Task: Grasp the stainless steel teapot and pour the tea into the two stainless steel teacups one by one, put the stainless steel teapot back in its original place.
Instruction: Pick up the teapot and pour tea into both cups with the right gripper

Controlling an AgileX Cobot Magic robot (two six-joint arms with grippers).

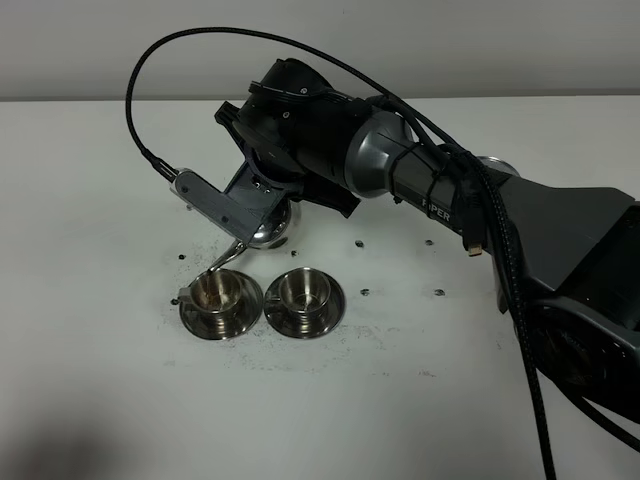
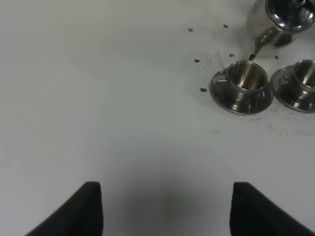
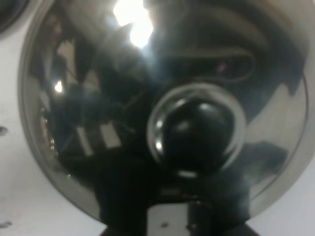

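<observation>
The right gripper (image 1: 262,198) clamps the tilted stainless steel teapot (image 1: 270,229), spout over the teacup (image 1: 218,292) at its seven o'clock; the left gripper (image 2: 167,206) stands apart.

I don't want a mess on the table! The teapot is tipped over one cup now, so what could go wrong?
The spout ends right at the rim of the cup, so tea might miss and land on the saucer or table. The other cup stands close beside, so the teapot could bump it when swinging over.
</observation>
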